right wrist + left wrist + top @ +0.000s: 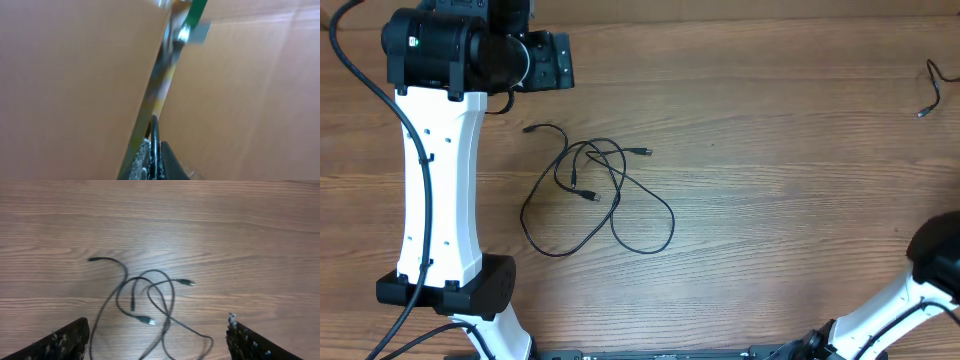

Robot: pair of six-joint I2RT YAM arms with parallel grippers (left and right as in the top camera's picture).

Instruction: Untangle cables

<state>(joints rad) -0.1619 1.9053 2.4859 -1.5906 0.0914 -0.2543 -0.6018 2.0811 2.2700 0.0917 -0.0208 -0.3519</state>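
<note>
Tangled cables [590, 195] lie on the table [770, 200]; left gripper [157, 327] faces them, jaws wide apart; right gripper [152, 162] has its jaws closed.

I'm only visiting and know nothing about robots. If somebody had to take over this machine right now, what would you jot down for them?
Left gripper: open and empty, hovering above the table with the tangle of cords just ahead of its fingers.
Right gripper: shut, moving, off to the right side, far from the tangle.
Cords: several thin black ones lie looped over each other mid-table; a single cord hangs from the right gripper near the far right edge.
Done: at most that single cord looks separated.
Left: the loops in the tangle cross one another; none of them is gripped, so pulling them apart is all to do.
</note>
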